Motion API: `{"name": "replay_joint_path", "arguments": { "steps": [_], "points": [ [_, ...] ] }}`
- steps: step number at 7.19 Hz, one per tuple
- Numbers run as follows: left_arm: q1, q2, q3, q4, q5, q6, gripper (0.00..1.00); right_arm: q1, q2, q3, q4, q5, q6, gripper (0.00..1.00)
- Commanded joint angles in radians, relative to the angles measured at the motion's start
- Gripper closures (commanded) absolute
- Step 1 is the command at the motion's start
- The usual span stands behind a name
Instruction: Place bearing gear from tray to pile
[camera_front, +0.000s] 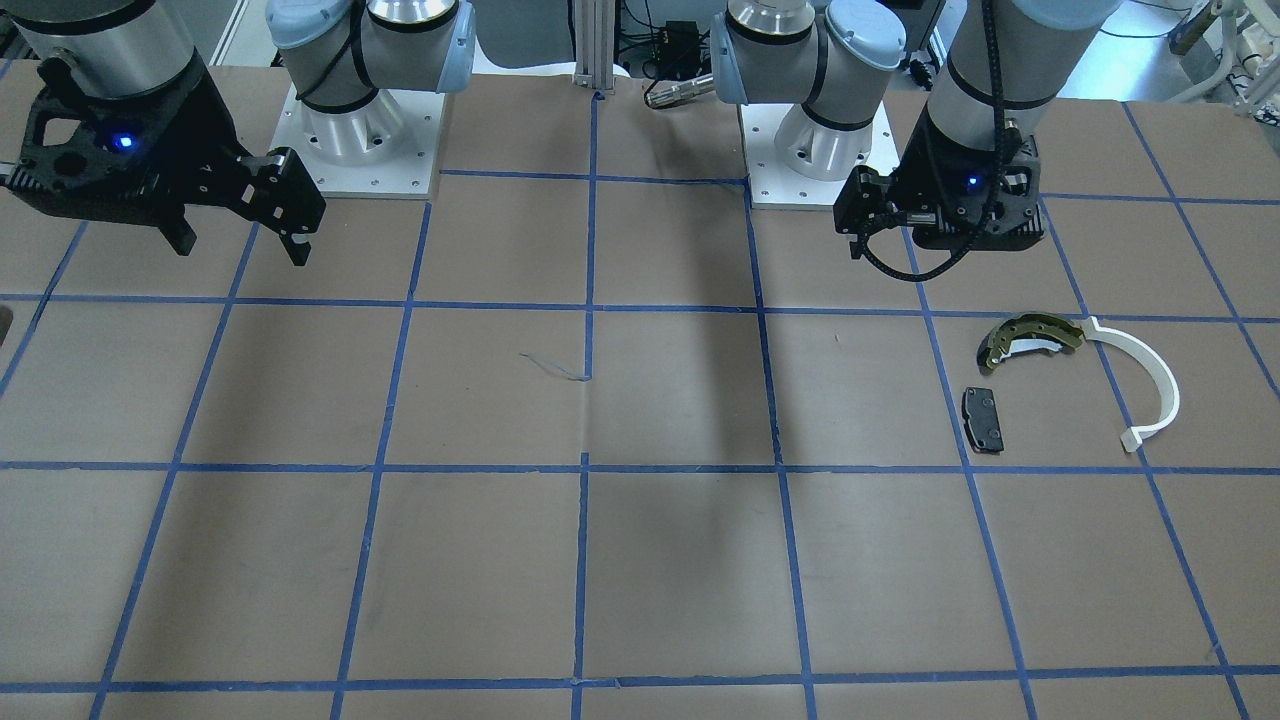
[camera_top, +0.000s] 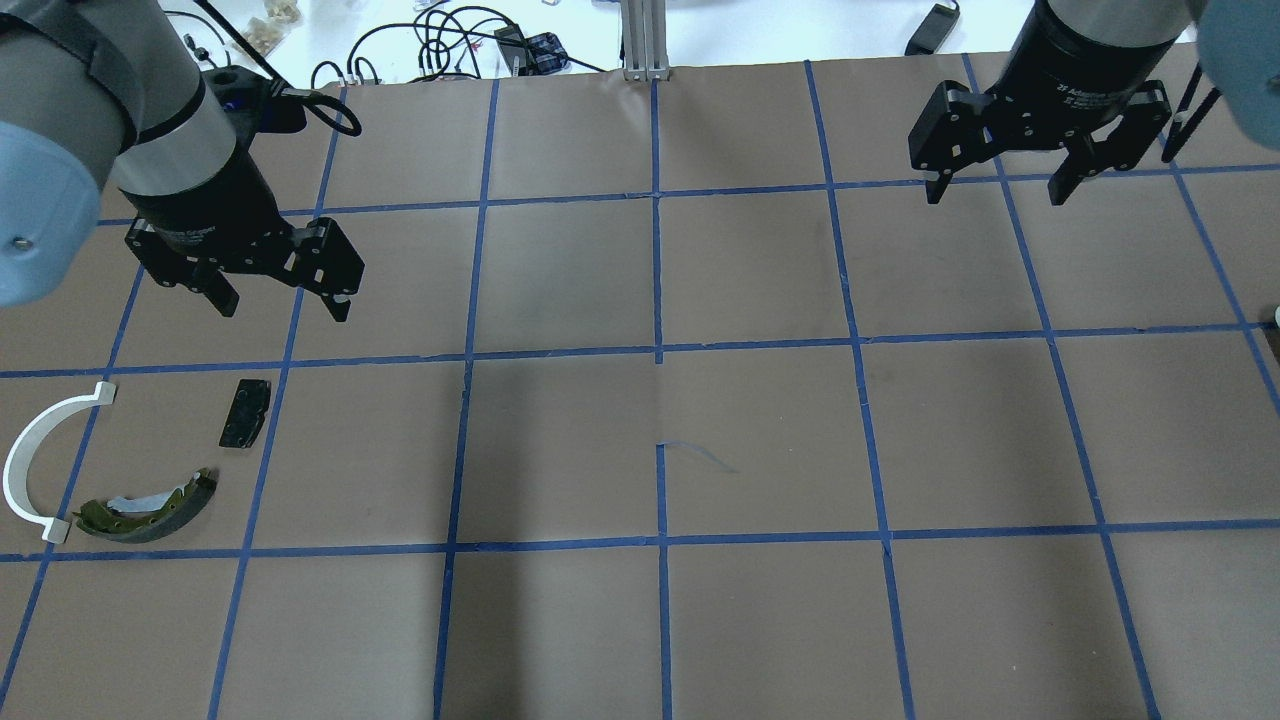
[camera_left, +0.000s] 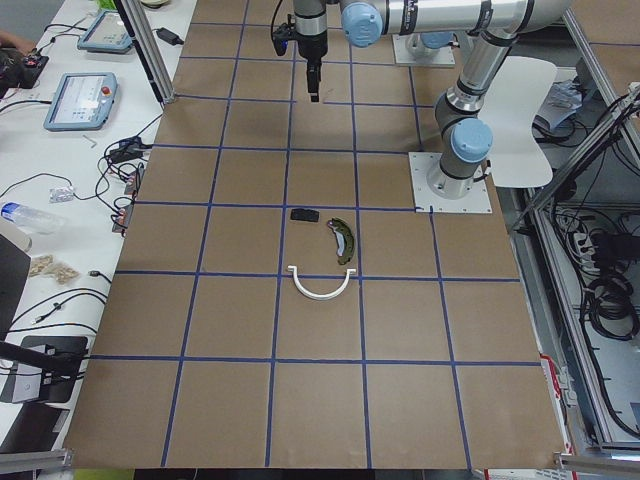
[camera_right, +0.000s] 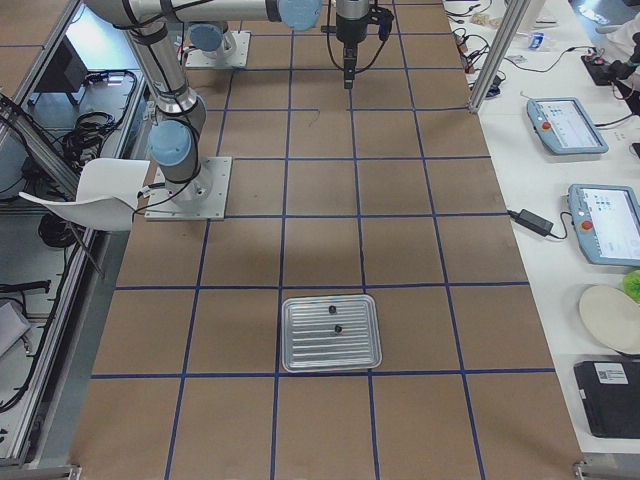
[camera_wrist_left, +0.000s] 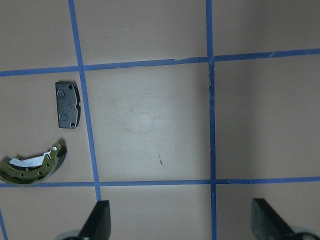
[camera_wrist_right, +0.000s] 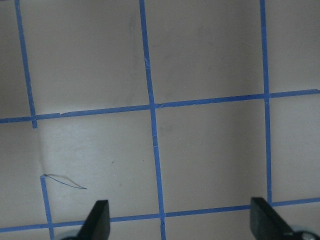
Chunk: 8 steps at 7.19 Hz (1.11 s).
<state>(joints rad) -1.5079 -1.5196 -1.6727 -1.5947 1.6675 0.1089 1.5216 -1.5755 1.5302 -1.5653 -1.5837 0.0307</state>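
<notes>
The pile lies on the brown table near my left arm: an olive-yellow brake shoe (camera_top: 148, 508), a thin white arc (camera_top: 35, 462) and a black pad (camera_top: 245, 412). They also show in the front view as the shoe (camera_front: 1030, 340), the arc (camera_front: 1150, 385) and the pad (camera_front: 982, 420). The metal tray (camera_right: 300, 355) shows only in the exterior right view, with two small dark parts (camera_right: 334, 319) on it; I cannot tell which is the bearing gear. My left gripper (camera_top: 284, 308) hangs open and empty above the table just beyond the pad. My right gripper (camera_top: 997, 195) is open and empty, high over the far right.
Blue tape lines grid the brown paper table. The left wrist view shows the pad (camera_wrist_left: 67, 104) and the shoe (camera_wrist_left: 35, 167) below open fingers (camera_wrist_left: 100, 220). The right wrist view shows only paper and tape. Cables and tablets lie beyond the table's far edge.
</notes>
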Motion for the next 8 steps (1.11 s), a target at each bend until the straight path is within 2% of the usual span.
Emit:
{"name": "replay_joint_path", "arguments": {
  "steps": [1, 5, 7, 8],
  "points": [
    [0.0, 0.001, 0.001, 0.001, 0.0, 0.0, 0.0, 0.0, 0.0, 0.002, 0.001, 0.001, -0.006, 0.0],
    [0.0, 0.007, 0.002, -0.001, -0.011, -0.006, 0.0, -0.006, -0.006, -0.013, 0.017, -0.03, 0.0, 0.0],
    [0.0, 0.022, 0.013, -0.001, -0.014, -0.015, 0.0, -0.021, 0.0, -0.031, 0.011, -0.164, -0.011, 0.0],
    [-0.002, 0.024, 0.008, 0.001, -0.015, -0.018, 0.0, -0.076, 0.002, -0.027, 0.011, -0.182, -0.079, 0.0]
  ]
}}
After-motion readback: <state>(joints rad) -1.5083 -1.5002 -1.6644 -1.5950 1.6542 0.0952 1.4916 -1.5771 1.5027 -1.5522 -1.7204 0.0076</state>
